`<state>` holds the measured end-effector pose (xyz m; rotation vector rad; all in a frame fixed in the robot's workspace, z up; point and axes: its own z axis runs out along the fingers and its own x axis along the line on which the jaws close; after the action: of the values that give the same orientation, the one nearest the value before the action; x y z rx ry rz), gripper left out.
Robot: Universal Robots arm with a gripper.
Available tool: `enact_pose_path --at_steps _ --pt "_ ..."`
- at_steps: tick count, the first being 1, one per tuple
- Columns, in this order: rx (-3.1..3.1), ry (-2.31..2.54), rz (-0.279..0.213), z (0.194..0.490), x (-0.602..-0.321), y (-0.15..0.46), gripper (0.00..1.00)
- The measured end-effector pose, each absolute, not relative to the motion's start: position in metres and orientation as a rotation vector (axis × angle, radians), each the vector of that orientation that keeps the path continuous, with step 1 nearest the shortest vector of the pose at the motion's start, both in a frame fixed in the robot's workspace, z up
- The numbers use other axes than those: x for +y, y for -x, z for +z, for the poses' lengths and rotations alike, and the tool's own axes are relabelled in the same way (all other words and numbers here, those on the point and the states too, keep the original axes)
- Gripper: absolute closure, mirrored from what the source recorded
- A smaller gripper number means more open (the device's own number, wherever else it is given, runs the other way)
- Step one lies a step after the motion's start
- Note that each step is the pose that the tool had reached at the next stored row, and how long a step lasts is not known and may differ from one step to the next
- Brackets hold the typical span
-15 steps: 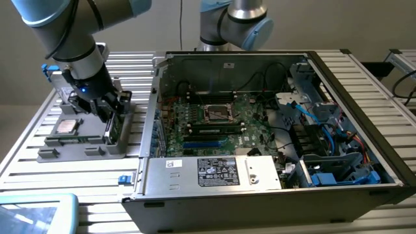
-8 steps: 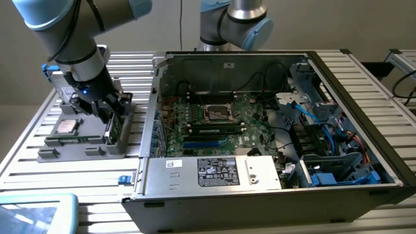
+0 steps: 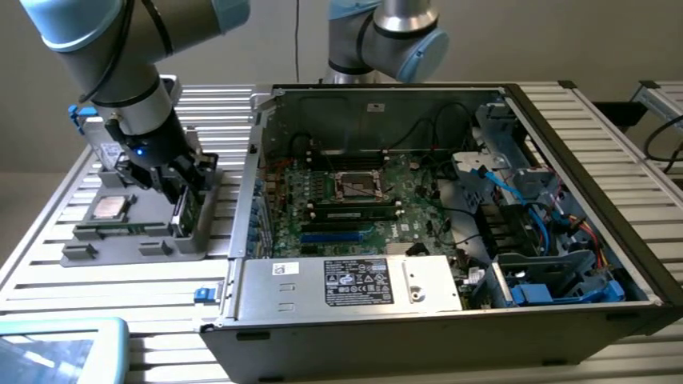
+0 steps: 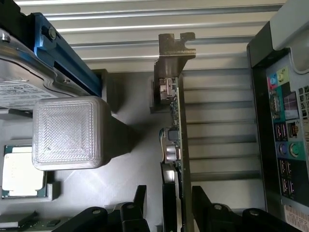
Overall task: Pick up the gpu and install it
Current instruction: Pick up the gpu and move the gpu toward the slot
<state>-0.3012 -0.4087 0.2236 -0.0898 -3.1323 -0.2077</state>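
The open computer case [image 3: 449,340] lies on the slatted table [image 3: 107,288], motherboard facing up. Its rear port panel [image 4: 285,140] faces the grey parts tray [image 3: 117,254] at the exterior view's left. In the tray, a silver labelled drive [image 4: 19,82] with a blue tab sits beside a textured grey block [image 4: 67,133], which rises near the card's one side. A square processor chip [image 4: 21,171] lies flat further off.

The gpu [image 4: 179,140] stands on edge in the tray. It is a thin grey-green board with small components, a black face and a notched metal bracket [image 4: 176,48] at one end.

The gripper [image 4: 169,193] hangs over the card with its jaws spread. One black finger [image 4: 140,203] is on each side, neither pressing the board.

There is one gpu, one drive, one chip, one block and two fingers.
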Motion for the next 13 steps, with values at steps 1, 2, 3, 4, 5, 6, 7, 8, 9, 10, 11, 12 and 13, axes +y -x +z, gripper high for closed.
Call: enact_pose_path --at_steps 1,2,3,4,5,6,7,8,9,10,11,12,13 --pt "-3.132 0.091 -0.207 0.2236 -0.4087 0.3012 0.5" --pt "-3.132 0.092 -0.207 0.2235 -0.4087 0.3012 0.5" --pt "-3.133 0.093 -0.207 0.2235 -0.4087 0.3011 0.52" --pt "-3.133 0.094 -0.207 0.2235 -0.4087 0.3011 0.58" --pt "-3.133 0.094 -0.207 0.2235 -0.4086 0.301 0.58" --pt "-3.133 0.094 -0.206 0.2235 -0.4086 0.3009 0.65" --pt "-3.133 0.094 -0.206 0.2236 -0.4087 0.3008 0.65" --pt "-3.133 0.094 -0.206 0.2235 -0.4087 0.3008 0.71" --pt "-3.132 0.094 -0.206 0.2236 -0.4087 0.3008 0.73" --pt "-3.133 0.094 -0.206 0.2235 -0.4087 0.3008 0.73" --pt "-3.133 0.094 -0.206 0.2236 -0.4087 0.3008 0.73" --pt "-3.133 0.094 -0.206 0.2235 -0.4087 0.3008 0.73" --pt "-3.133 0.094 -0.206 0.2235 -0.4087 0.3008 0.73"
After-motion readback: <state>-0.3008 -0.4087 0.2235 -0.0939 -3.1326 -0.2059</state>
